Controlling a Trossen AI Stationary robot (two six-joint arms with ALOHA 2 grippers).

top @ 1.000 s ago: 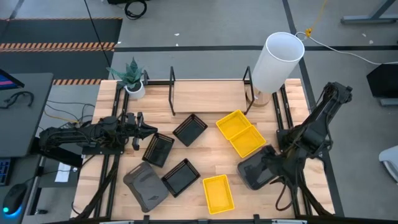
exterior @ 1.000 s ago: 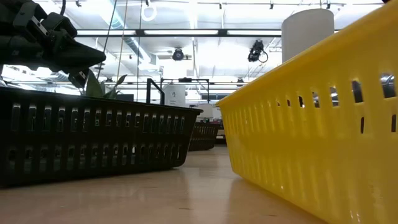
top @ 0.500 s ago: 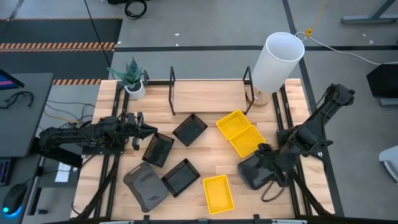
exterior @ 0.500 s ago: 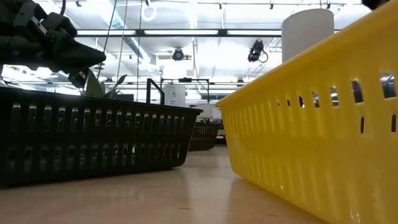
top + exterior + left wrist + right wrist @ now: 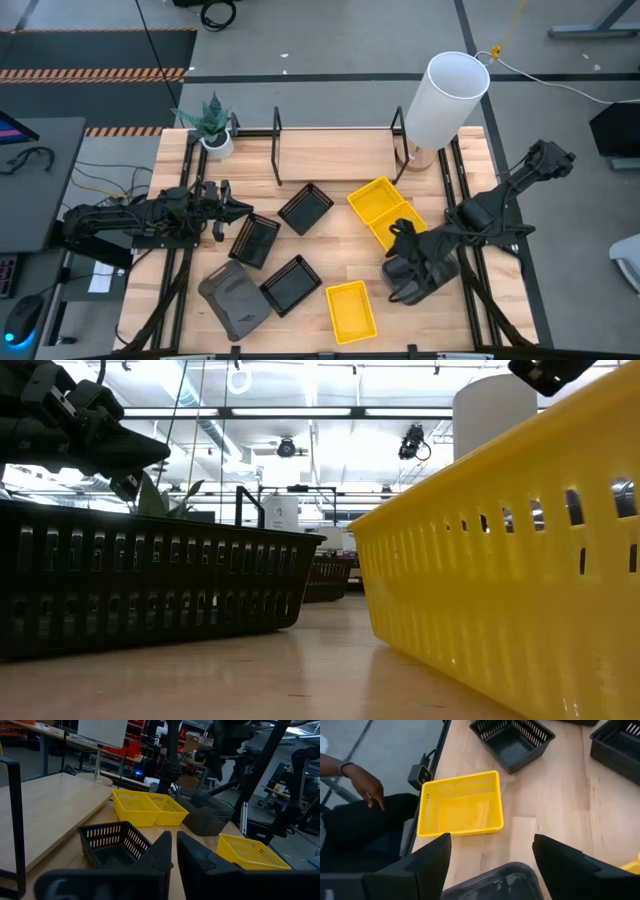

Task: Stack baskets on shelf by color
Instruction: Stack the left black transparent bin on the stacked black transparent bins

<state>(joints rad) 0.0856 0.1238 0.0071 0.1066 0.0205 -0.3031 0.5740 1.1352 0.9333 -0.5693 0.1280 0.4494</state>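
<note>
In the high view the dark grey baskets are one stack (image 5: 425, 278) near the right edge and one (image 5: 235, 298) at the near left. Three black slatted baskets (image 5: 306, 208) (image 5: 255, 240) (image 5: 291, 285) lie in the middle. Two yellow baskets (image 5: 388, 215) sit side by side, and a third (image 5: 350, 310) is near the front. The shelf (image 5: 335, 155) runs along the far side. My right gripper (image 5: 403, 238) (image 5: 492, 840) hovers open over the far left corner of the grey stack (image 5: 495, 880). My left gripper (image 5: 235, 208) (image 5: 174, 847) waits shut at the left.
A tall white cylinder (image 5: 445, 100) stands at the shelf's right end and a potted plant (image 5: 213, 125) at its left end. A person's hand (image 5: 365, 782) shows beyond the table's near edge. Bare wood lies between the near yellow basket and the grey stack.
My right gripper has moved across the grey stack toward the table's left and far side, and its arm now shows at the top right of the low view. The baskets and my left arm have kept still.
</note>
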